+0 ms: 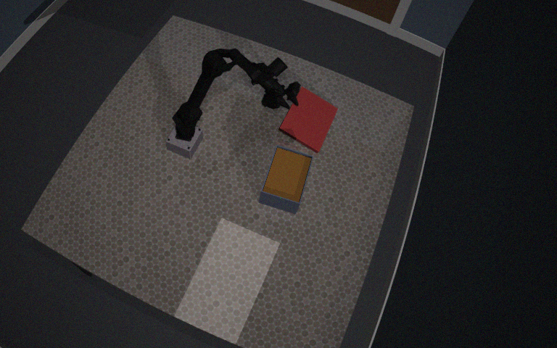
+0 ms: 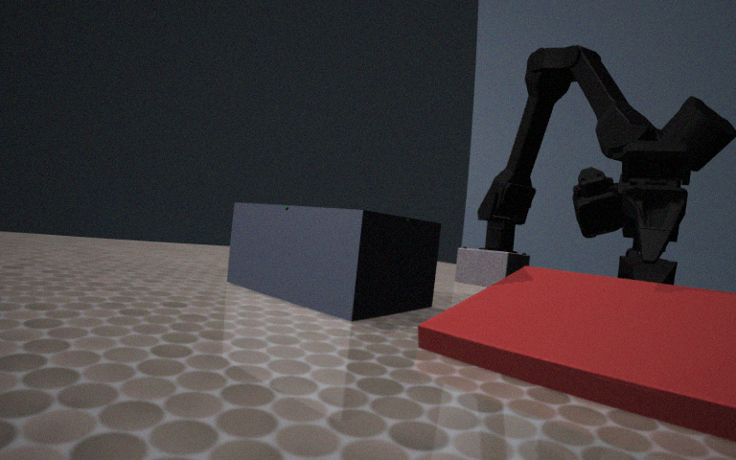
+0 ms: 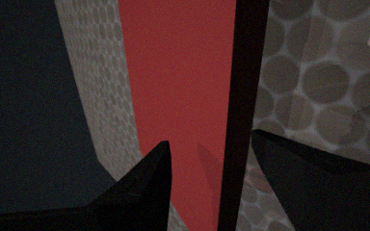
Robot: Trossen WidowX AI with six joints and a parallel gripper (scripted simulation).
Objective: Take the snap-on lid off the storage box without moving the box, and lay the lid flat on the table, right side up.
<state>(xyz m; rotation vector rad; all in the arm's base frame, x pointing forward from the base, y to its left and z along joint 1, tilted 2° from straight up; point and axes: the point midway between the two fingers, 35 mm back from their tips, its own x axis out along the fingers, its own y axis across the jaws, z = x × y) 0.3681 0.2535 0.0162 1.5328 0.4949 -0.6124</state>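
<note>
The red lid [image 1: 308, 119] [image 2: 608, 331] [image 3: 178, 58] is off the box, top face up. The exterior view shows it tilted: its edge on the gripper's side is raised, and the opposite edge is low at the table. My gripper [image 1: 292, 106] [image 2: 650, 262] [image 3: 210, 142] is open at the raised edge. In the wrist view the fingertips stand apart on either side of that edge, with gaps to the dark side wall. The storage box [image 1: 280, 202] [image 2: 295, 249] stands upright and open, with an orange interior. The lid's underside is hidden.
The patterned table [image 1: 156, 213] [image 2: 162, 374] carries the arm's pale base block [image 1: 178, 148] [image 2: 480, 266], left of the box in the top view. A bright light patch [image 1: 230, 283] falls below the box there. The box stands close to the lid's lower corner.
</note>
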